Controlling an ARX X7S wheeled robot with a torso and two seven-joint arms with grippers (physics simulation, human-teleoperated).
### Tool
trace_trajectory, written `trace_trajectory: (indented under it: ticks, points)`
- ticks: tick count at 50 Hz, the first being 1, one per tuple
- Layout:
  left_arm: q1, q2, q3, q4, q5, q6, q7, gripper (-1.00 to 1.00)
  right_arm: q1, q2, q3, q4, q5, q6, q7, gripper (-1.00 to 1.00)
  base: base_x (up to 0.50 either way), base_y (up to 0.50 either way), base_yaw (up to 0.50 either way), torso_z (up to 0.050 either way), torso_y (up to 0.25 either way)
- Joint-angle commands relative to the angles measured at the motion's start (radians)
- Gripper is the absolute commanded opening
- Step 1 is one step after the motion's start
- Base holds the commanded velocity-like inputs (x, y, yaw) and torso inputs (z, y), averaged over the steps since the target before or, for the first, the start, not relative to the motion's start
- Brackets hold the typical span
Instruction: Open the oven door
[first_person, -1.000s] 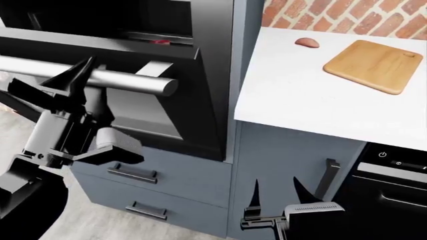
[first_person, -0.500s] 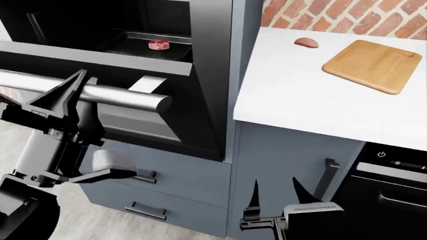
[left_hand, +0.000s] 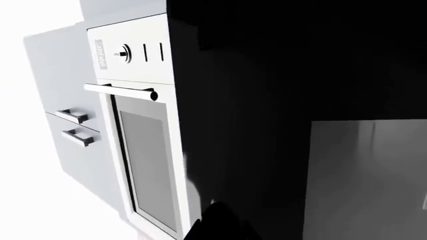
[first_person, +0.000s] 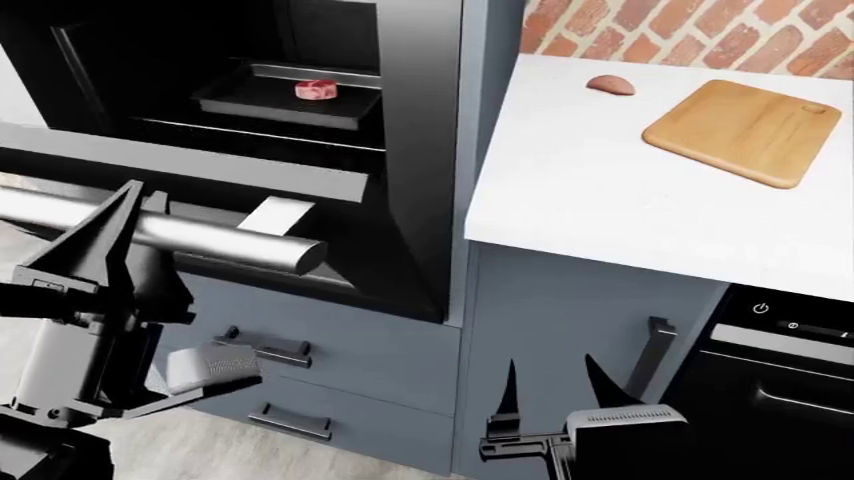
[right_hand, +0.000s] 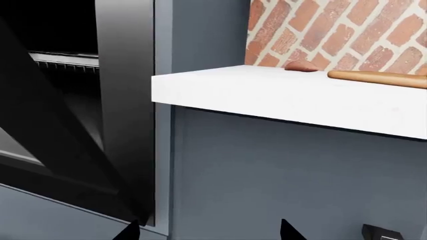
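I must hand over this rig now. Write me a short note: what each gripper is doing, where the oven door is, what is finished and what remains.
Left gripper: jaws closed on the steel bar handle, one finger in front of it and one behind, clamped.
Right gripper: open, holding nothing, low in front of the grey cabinet.
Oven door: tipped partway down; a tray with a piece of meat shows inside.
Done: the door is opened partway.
Left: pull the handle further down until the door is fully open.
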Motion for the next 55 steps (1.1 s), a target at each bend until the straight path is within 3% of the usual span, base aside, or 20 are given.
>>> trace_trajectory:
  ticks: [1, 22, 33, 55]
  points:
    - [0.012, -0.065, -0.069, -0.058, -0.122, -0.05, -0.113, -1.0, 0.0, 0.002, -0.002, 0.002, 0.0, -0.004, 0.003, 1.0, 0.0, 0.0, 0.0, 0.0, 0.0]
    - [0.077, -0.062, -0.039, -0.077, -0.104, -0.06, -0.167, -1.0, 0.0, 0.005, -0.006, -0.004, -0.002, -0.002, 0.012, 1.0, 0.0, 0.0, 0.0, 0.0, 0.0]
    - [0.1, -0.022, 0.043, -0.093, 0.007, -0.033, -0.129, -1.0, -0.001, 0.004, -0.008, -0.003, -0.005, -0.011, 0.018, 1.0, 0.0, 0.0, 0.0, 0.0, 0.0]
    - [0.234, 0.0, 0.074, -0.123, -0.012, -0.028, -0.264, -1.0, 0.006, 0.0, -0.014, 0.022, -0.015, -0.017, 0.029, 1.0, 0.0, 0.0, 0.0, 0.0, 0.0]
